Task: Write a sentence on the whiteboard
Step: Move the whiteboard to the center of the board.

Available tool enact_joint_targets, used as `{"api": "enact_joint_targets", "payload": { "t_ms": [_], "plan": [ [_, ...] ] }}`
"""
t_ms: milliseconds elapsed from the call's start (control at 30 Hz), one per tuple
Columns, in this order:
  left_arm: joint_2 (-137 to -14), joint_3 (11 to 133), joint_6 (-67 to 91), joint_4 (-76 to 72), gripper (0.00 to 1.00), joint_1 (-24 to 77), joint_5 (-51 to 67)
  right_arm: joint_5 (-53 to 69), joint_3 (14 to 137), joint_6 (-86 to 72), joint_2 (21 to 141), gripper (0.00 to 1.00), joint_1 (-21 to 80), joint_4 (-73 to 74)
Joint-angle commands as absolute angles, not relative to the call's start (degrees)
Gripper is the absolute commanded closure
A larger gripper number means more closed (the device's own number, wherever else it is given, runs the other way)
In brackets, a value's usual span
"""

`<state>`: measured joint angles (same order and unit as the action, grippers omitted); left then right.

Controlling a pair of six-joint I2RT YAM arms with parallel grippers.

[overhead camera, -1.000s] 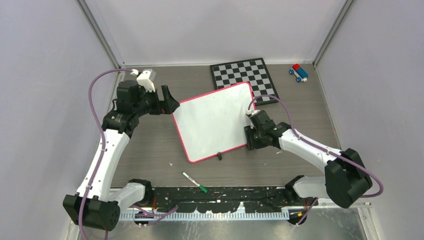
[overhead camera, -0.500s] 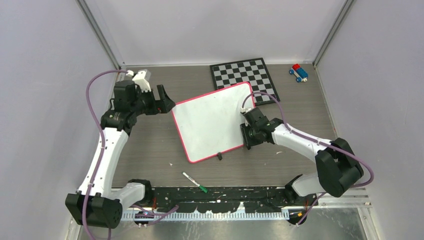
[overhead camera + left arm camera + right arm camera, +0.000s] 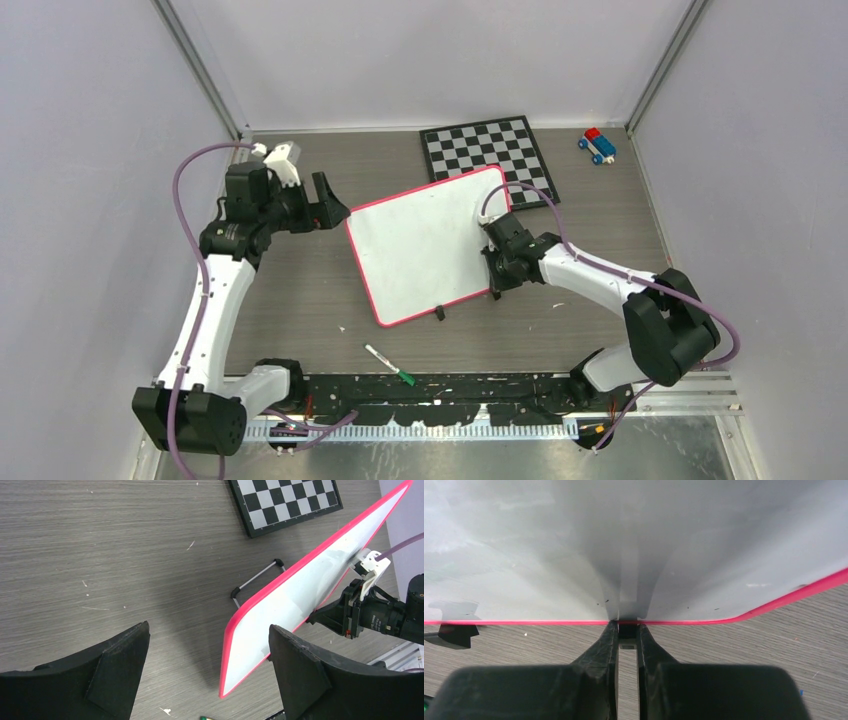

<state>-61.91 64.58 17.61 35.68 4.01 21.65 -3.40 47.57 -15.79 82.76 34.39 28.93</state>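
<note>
A grey wood-grain table (image 3: 300,290) fills the floor of a booth with pale grey walls. Near its middle lies the whiteboard (image 3: 420,245), a glossy white rectangle with a thin pink-red frame and rounded corners, turned at an angle to the table edges. Its far right corner overlaps the black-and-white chequered board (image 3: 490,150) behind it. A small black foot (image 3: 439,313) shows at its near edge. In the left wrist view the panel sits tilted, with a thin wire stand (image 3: 257,577) on the table beneath its raised side.

The right gripper (image 3: 627,625) meets the board's right-hand edge, its two black fingers drawn close together and pinching a second small black foot at the pink rim between their tips. The left gripper (image 3: 335,205) hangs just beyond the board's far left corner, apart from it. Its jaws are spread wide and hold nothing.

A white marker with a green cap (image 3: 390,365) lies on the table near the arm bases. A small red-and-blue toy block car (image 3: 597,145) sits in the far right corner.
</note>
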Motion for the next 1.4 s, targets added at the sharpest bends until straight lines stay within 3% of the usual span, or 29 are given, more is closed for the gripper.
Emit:
{"api": "enact_joint_targets", "payload": {
  "t_ms": [0,267,400,833,1133,1300,1367],
  "plan": [
    [-62.1,65.5,17.1,36.3,0.09,3.3,25.0,-3.6,49.2,-16.7,82.8,1.0,34.7,24.9],
    [-63.6,65.6,16.3,36.0,0.09,3.1,29.2,-5.4,52.6,-18.9,83.6,1.0,34.4,21.2],
    [-65.4,66.2,15.1,35.8,0.0,2.8,32.8,-5.2,54.7,-19.0,85.0,1.0,34.0,19.6],
    [-69.1,64.8,14.1,29.3,0.0,-4.5,40.1,-0.8,57.5,-14.9,91.8,1.0,26.3,14.8],
    [-73.5,60.2,14.9,18.8,0.15,-5.7,50.5,8.8,57.7,-11.0,91.8,1.0,22.7,14.0],
    [-75.7,58.2,15.4,14.0,0.16,-3.0,53.2,9.2,57.4,-10.3,91.8,1.0,22.3,13.7],
    [-75.8,57.2,15.0,12.6,0.21,-1.4,51.8,9.5,57.1,-10.2,91.8,1.0,22.3,13.6]
  ]
}}
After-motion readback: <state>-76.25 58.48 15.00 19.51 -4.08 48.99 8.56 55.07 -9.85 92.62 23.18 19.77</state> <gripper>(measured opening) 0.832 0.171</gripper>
